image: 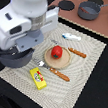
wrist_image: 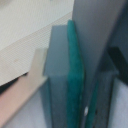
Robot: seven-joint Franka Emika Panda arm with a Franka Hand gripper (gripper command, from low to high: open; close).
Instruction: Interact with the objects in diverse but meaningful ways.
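1. Toy kitchen items are seen spread over a pale woven placemat (image: 81, 75) laid on a dark surface (image: 94, 105).
2. Nearest the camera, a yellow rectangular block with red marks (image: 38, 78) is found lying flat on the placemat, close to its front edge.
3. Just behind the block, a brown-handled utensil (image: 56, 73) with a pale head is laid across the mat, touching or just overlapping the rim of a round wooden plate (image: 56, 60).
4. A round red tomato (image: 57, 52) is seated on that plate, at about the middle of the mat.
5. A second brown-handled utensil (image: 74, 51) is placed just beyond the plate, toward the exterior view's right.
6. Farther back, a small white and blue item (image: 71, 37) is seen near the mat's far edge.
7. The exterior view's left is filled by the white robot arm (image: 23, 19); its claw is hidden there, and only blurred grey and teal panels are shown in the wrist view, so its state cannot be told.
8. Farthest off, a dark grey pot (image: 89, 10) is set on a brown board (image: 103, 25).
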